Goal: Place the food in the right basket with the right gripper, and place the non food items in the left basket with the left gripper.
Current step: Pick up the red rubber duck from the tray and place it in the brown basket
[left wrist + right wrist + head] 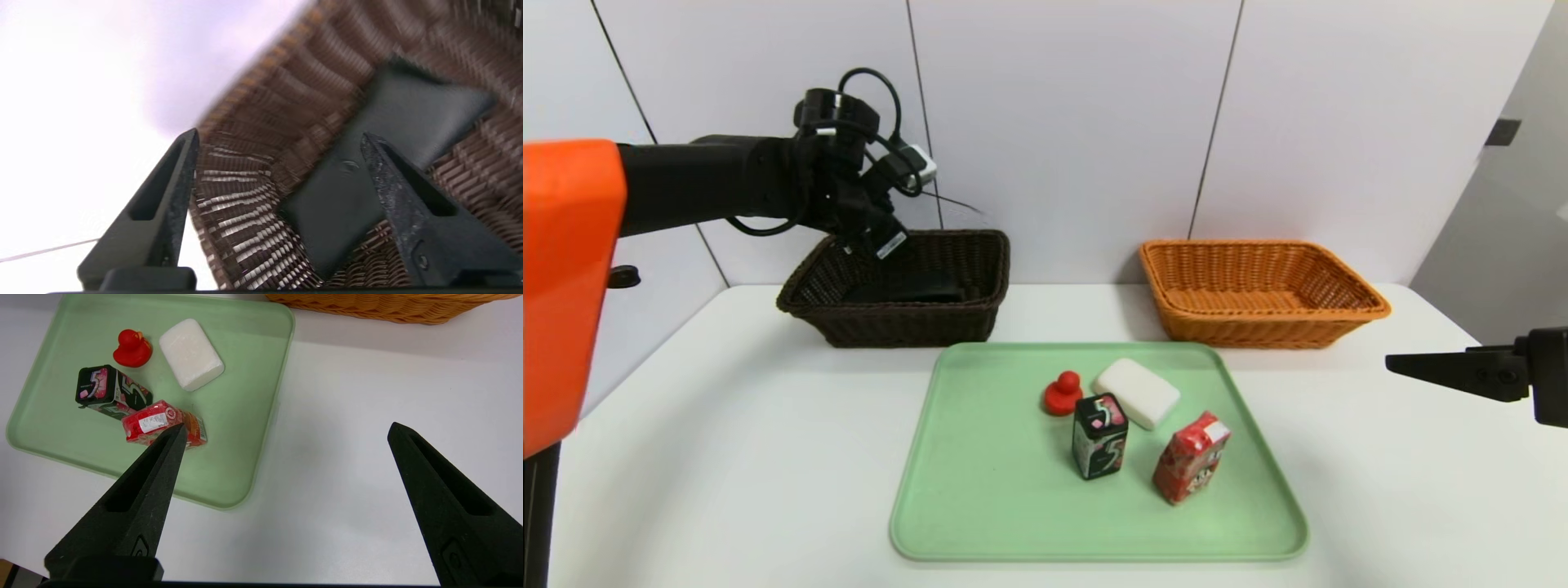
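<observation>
Black pouch (339, 196) is lying inside the dark brown basket (907, 327), beneath the left gripper (280, 134), whose fingers are spreading wide, holding nothing. The right gripper (288, 426) is waiting beyond the green tray's (980, 523) right side, where a red duck (1063, 394), white block (1137, 392), black box (1100, 435) and red carton (1192, 457) are resting.

From the head, one looks forward and down at the tray (1094, 523); the right wrist's, nearer, shares it from above.
</observation>
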Available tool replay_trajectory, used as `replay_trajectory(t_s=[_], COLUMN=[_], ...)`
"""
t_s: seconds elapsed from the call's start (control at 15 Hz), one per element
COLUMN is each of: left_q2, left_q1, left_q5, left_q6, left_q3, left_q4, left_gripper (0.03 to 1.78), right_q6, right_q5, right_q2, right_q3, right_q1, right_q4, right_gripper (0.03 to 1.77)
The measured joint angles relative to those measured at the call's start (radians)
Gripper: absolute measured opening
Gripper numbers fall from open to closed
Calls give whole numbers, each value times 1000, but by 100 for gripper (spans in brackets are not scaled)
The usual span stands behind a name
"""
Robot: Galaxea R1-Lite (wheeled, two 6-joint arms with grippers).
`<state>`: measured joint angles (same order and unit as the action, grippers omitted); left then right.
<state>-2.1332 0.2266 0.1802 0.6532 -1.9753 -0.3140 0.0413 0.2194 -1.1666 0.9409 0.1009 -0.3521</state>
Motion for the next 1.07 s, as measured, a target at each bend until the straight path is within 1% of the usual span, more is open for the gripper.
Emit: replay_trajectory(t_s=[0.13,0.27,0.4,0.53,0.67,0.87,1.0,1.07], left_q2=[43,96,145,190,223,256,263,263], left_q1=[7,12,23,56,112,238,314,348], left_q5=[7,7,6,5,6,6,8,8], left_q6=[-72,-151,-249,-403,-594,-867,-998,-1046], left_q3=[0,0,5,9,11,12,12,12], left_q4=[11,-4,-75,-185,-296,-450,-513,-525], left_gripper=[148,154,157,160,163,165,166,167], right_q6=[3,12,28,45,47,49,55,56], right_q5=[0,0,0,1,1,0,3,4], right_q2=[6,14,24,37,48,58,63,65], right_q3=[-4,-5,-5,-12,-23,-32,-42,-49], right_q1=[0,0,0,1,3,2,1,1], right_q4=[1,1,1,1,1,1,1,1], right_gripper=[170,170,170,170,170,170,170,170])
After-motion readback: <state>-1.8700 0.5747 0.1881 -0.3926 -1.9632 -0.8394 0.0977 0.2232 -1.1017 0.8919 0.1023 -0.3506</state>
